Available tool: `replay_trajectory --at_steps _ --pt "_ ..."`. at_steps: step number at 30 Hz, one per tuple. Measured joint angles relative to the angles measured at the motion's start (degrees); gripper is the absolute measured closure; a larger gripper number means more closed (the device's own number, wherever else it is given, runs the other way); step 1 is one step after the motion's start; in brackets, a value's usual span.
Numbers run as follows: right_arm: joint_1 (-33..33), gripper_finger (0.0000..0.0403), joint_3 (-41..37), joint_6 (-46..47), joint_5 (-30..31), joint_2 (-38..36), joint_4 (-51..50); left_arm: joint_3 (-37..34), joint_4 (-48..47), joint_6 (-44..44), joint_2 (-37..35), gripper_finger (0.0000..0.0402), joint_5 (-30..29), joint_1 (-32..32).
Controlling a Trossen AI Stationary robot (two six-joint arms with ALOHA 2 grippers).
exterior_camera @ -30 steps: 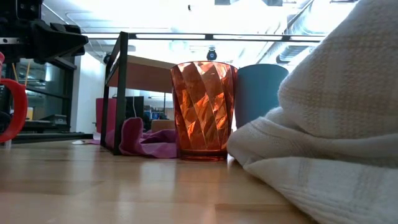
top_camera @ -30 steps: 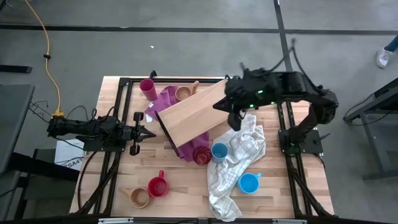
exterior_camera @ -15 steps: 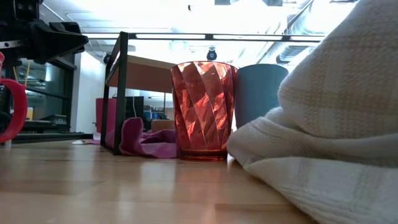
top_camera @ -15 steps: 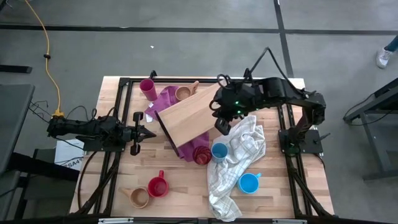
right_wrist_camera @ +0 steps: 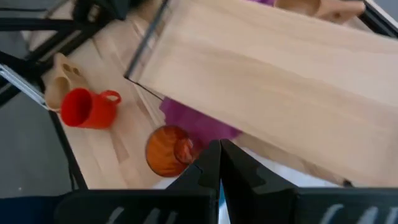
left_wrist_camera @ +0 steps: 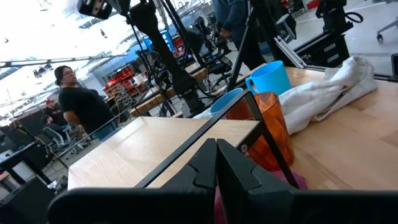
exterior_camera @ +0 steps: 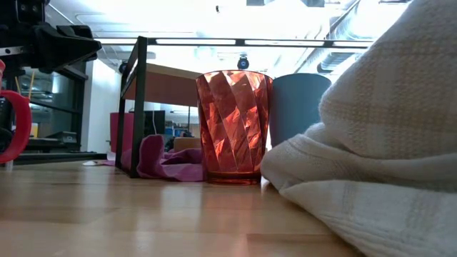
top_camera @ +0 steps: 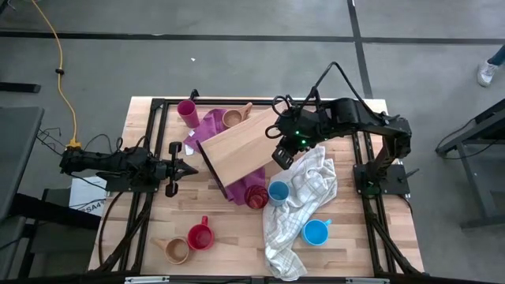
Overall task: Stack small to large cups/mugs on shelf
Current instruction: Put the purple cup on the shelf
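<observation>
A light-wood shelf point(top_camera: 239, 147) on a thin black frame stands at an angle in the middle of the wooden table point(top_camera: 237, 237), partly over a purple cloth point(top_camera: 209, 125). The right gripper point(top_camera: 281, 156) hovers over the shelf's edge nearest the white checked towel point(top_camera: 304, 207), its fingers pressed together and holding nothing. The left gripper point(top_camera: 192, 168) waits just beside the shelf's opposite end, fingers also together and empty.

Cups ring the shelf. A magenta tumbler point(top_camera: 186, 111) and a tan handled mug point(top_camera: 233, 117) sit beyond its far edge. A faceted red-orange tumbler point(top_camera: 255, 196) stands at its near corner, just beside a blue cup point(top_camera: 278, 192) that touches the towel. A blue handled mug point(top_camera: 316, 232) rests against the towel's folds. A red handled mug point(top_camera: 200, 235) and another tan mug point(top_camera: 175, 250) sit together near the table's front edge, well apart from the shelf, with bare wood between. The shelf top is bare.
</observation>
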Motion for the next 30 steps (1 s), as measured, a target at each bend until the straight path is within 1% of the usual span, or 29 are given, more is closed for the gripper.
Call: replay_trajectory --at_steps 13,23,26,30 --pt "-0.24 0.0402 0.0 3.86 0.06 0.0 -6.2 0.01 0.0 0.0 -0.01 0.0401 0.0 0.0" --pt "-0.63 0.0402 -0.13 3.84 0.08 -0.03 -6.14 0.01 0.0 -0.02 -0.01 0.0401 0.0 0.01" --pt "-1.13 0.0402 -2.25 3.17 0.1 -0.13 -6.12 0.0 0.0 -0.04 -0.02 0.0401 0.0 0.01" --pt "-1.92 0.0402 -7.02 1.24 -0.32 -0.22 -6.15 0.0 0.0 -0.04 0.0 0.0401 0.0 0.0"
